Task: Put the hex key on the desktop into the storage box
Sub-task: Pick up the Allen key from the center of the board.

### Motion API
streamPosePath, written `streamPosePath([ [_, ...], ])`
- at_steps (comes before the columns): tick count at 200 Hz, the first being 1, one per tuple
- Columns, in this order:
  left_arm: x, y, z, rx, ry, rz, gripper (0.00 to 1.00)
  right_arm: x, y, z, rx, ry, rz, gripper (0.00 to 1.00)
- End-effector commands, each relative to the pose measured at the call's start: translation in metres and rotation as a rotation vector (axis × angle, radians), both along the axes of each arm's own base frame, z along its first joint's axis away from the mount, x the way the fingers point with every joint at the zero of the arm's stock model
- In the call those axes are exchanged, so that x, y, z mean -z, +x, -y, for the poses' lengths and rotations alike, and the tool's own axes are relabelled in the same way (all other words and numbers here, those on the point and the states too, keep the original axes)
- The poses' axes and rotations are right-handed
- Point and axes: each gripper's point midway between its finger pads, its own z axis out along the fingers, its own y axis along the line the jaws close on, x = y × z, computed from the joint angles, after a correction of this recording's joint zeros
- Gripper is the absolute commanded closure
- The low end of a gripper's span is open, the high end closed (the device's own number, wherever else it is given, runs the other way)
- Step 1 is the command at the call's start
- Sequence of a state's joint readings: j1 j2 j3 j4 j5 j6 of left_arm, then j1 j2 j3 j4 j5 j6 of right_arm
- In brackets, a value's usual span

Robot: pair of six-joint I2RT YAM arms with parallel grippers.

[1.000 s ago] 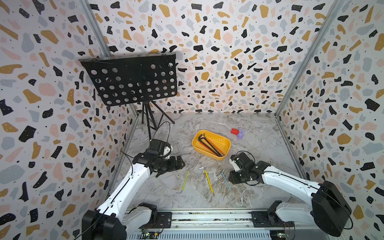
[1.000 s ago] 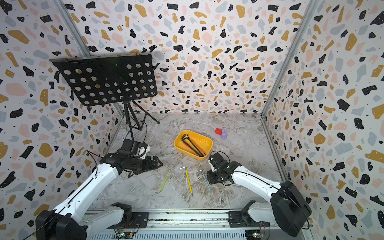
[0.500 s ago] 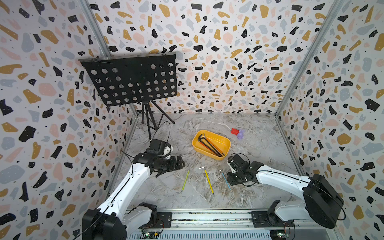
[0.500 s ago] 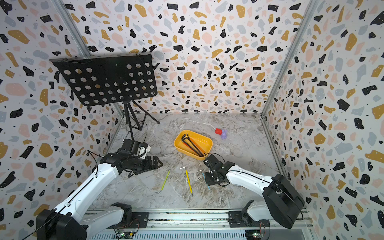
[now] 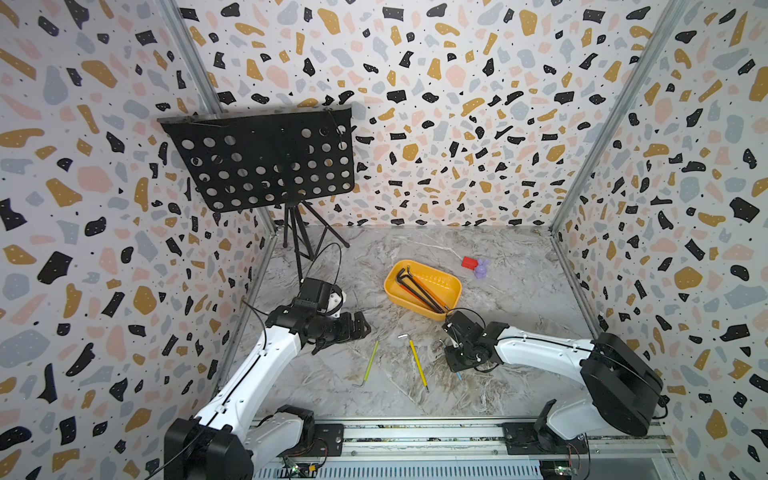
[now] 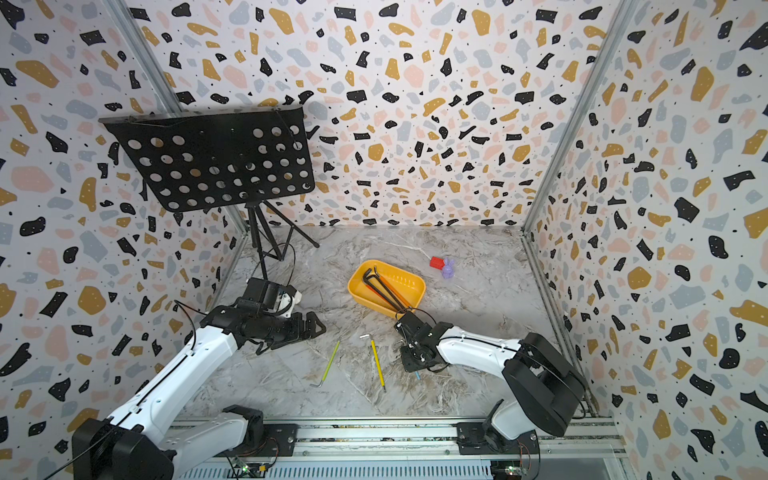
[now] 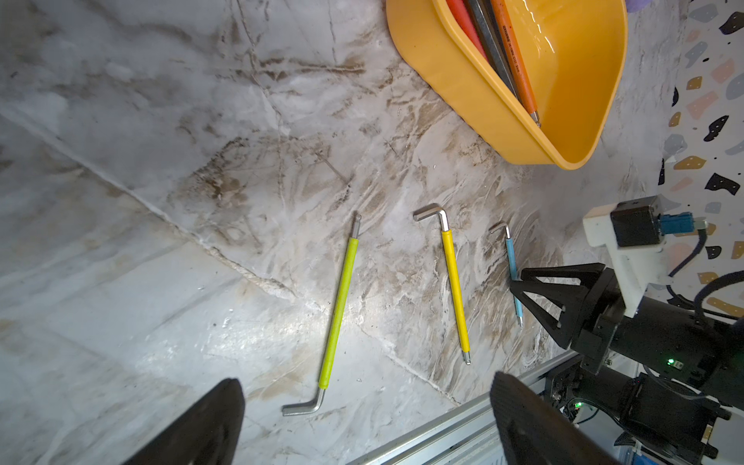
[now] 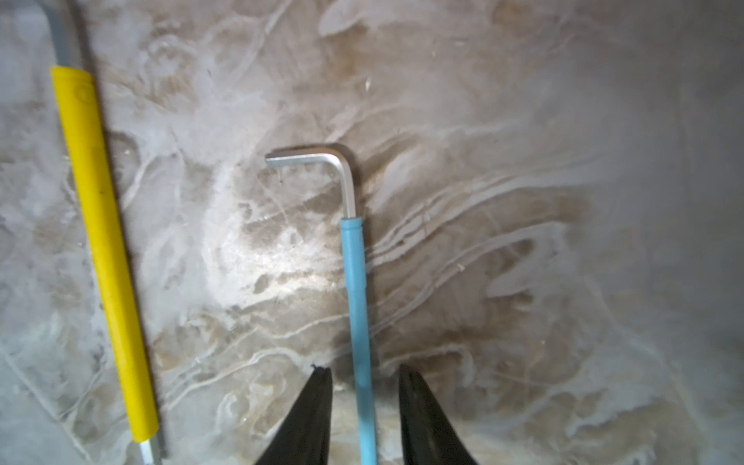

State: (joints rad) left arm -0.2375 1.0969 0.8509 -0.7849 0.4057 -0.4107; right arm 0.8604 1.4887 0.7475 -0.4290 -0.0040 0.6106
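Note:
A blue-sleeved hex key (image 8: pixel 356 282) lies flat on the marble desktop (image 5: pixel 519 299), and my right gripper (image 8: pixel 364 370) is open astride its shaft, with a gap on each side. In both top views that gripper (image 5: pixel 451 353) (image 6: pixel 405 353) covers most of the key. To the left lie a yellow hex key (image 5: pixel 417 362) (image 8: pixel 104 249) and a green one (image 5: pixel 370 360) (image 7: pixel 340 310). The yellow-orange storage box (image 5: pixel 436 282) (image 7: pixel 463 80) sits just behind the right gripper and holds several long keys (image 5: pixel 415 289). My left gripper (image 7: pixel 366 386) (image 5: pixel 361 328) hovers open and empty, left of the green key.
A small red block (image 5: pixel 469 262) and a purple figure (image 5: pixel 481 268) stand behind the box on the right. A black perforated music stand (image 5: pixel 266 162) rises at the back left on a tripod. A metal rail (image 5: pixel 415 432) runs along the front edge, and patterned walls enclose three sides.
My right gripper has shifted slightly left and toward the front, onto the blue hex key, with its jaws a touch narrower. The left arm and the other keys have not moved.

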Motion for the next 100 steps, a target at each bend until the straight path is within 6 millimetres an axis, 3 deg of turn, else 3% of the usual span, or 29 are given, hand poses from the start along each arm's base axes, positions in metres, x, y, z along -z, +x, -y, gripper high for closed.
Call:
streamPosePath([
  [1,-0.013,0.006,0.003,0.015,-0.007,0.050,0.00,-0.005,0.007,-0.003,0.019,-0.022,0.039,0.66],
  [46,-0.014,0.007,0.003,0.016,-0.007,0.053,0.00,0.004,0.006,0.003,0.021,-0.083,0.052,0.68],
  [100,-0.014,0.006,0.003,0.015,-0.005,0.057,0.00,0.015,0.003,0.000,-0.001,-0.137,0.034,0.77],
])
